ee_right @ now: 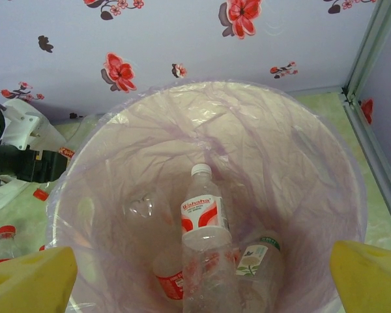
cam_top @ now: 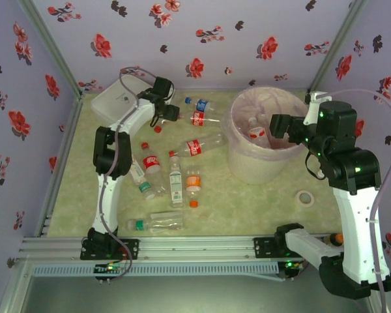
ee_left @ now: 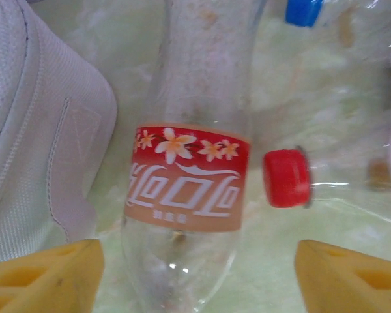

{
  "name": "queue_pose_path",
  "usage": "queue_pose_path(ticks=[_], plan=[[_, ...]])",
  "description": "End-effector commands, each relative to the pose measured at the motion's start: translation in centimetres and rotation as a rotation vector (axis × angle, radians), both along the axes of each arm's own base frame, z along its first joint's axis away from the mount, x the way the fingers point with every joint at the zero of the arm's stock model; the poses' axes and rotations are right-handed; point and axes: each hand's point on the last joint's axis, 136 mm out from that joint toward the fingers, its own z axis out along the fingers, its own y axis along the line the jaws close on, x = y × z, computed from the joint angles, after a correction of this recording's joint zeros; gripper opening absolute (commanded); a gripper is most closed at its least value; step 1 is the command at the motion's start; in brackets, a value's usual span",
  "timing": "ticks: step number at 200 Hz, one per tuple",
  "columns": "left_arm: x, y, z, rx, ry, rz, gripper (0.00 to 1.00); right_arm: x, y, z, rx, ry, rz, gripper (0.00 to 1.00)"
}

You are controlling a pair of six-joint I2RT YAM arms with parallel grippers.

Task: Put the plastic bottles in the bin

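A clear plastic bottle (ee_left: 186, 176) with a red flowered label lies on the table between the yellow fingers (ee_left: 45, 274) of my left gripper (ee_left: 199, 280). The jaws straddle its neck end with a gap on the right side, open. From above, that left gripper (cam_top: 171, 114) is at the back left beside this bottle (cam_top: 199, 119). My right gripper (ee_right: 201, 270) hangs open and empty over the bin (ee_right: 300, 163), which holds a white-capped bottle (ee_right: 205, 212), a green-labelled one (ee_right: 257, 257) and a red-labelled one (ee_right: 173, 280). Seen from above, the right gripper (cam_top: 278, 124) is over the bin (cam_top: 247, 166).
A white case (cam_top: 117, 101) sits at the back left, close to the left fingers (ee_left: 32, 130). A blue-capped bottle (cam_top: 199, 104) and a red cap (ee_left: 287, 177) lie nearby. Several more bottles (cam_top: 176, 182) are scattered mid-table. A tape roll (cam_top: 305, 198) lies near the right arm.
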Motion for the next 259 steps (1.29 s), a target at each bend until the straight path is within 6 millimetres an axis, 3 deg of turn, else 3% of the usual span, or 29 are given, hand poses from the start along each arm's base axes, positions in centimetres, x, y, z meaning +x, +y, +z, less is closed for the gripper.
queue_pose_path(ticks=[1, 37, 68, 128, 164, 202, 243, 259], plan=[[0.0, 0.1, -1.2, 0.012, 0.044, -0.025, 0.69, -0.2, 0.2, 0.6, 0.027, -0.02, 0.005, 1.0], [0.5, 0.5, -3.1, 0.058, 0.086, -0.039, 0.75, -0.1, 0.1, 0.4, 0.018, -0.014, 0.006, 1.0], [0.6, 0.7, -4.6, 0.068, 0.112, -0.035, 0.72, 0.0, 0.1, 0.3, 0.015, -0.016, 0.004, 1.0], [0.4, 0.6, -2.7, 0.051, 0.074, -0.037, 0.55, -0.1, -0.2, 0.5, 0.001, -0.02, -0.005, 1.0], [-0.2, 0.6, 1.2, 0.021, -0.005, -0.05, 0.5, 0.0, -0.2, 0.7, 0.015, -0.015, -0.017, 1.0], [-2.2, 1.5, 8.6, -0.038, -0.165, -0.032, 0.48, 1.7, 1.7, 1.6, 0.1, -0.049, 0.043, 0.99], [-8.7, 1.6, 15.0, -0.18, -0.304, -0.027, 0.41, 5.1, 6.9, 3.5, 0.315, -0.07, 0.224, 0.98], [-12.0, 1.0, 15.2, -0.258, -0.334, -0.024, 0.39, 6.5, 9.2, 4.6, 0.392, -0.096, 0.291, 0.97]])
